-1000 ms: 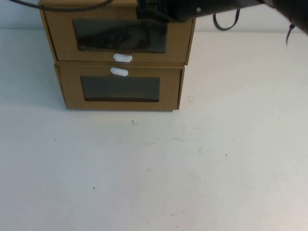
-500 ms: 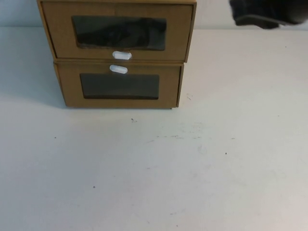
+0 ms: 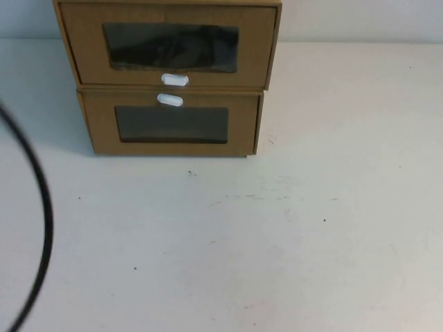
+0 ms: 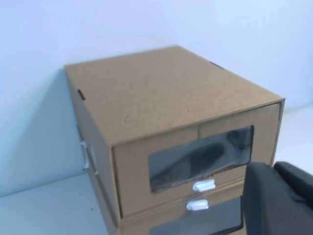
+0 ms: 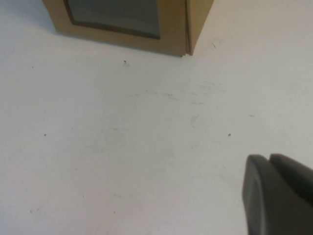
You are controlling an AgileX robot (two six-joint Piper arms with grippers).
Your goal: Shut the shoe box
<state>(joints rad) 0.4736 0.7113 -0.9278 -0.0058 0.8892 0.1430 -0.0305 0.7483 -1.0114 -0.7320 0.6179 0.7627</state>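
Note:
The shoe box (image 3: pixel 169 45) is the upper of two stacked brown cardboard boxes at the table's far left-centre. Its white pull tab (image 3: pixel 174 79) is below its clear window. Its drawer front looks flush with its shell, as the left wrist view also shows (image 4: pixel 161 98). The alike lower box (image 3: pixel 169 128) has its tab (image 3: pixel 170 100) above its window. My left gripper (image 4: pixel 274 169) is shut and empty, in the air in front of the boxes and apart from them. My right gripper (image 5: pixel 269 159) is shut and empty above bare table, nearer than the lower box (image 5: pixel 146 24). Neither gripper shows in the high view.
A black cable (image 3: pixel 43 207) arcs across the left side of the high view. The white table (image 3: pixel 277 228) stretches in front of and to the right of the boxes. A pale wall (image 4: pixel 146 24) stands right behind the boxes.
The dark arm over the upper box a second ago has drawn away to the right and left the high view. The upper drawer front looks unchanged. A black cable has appeared at left.

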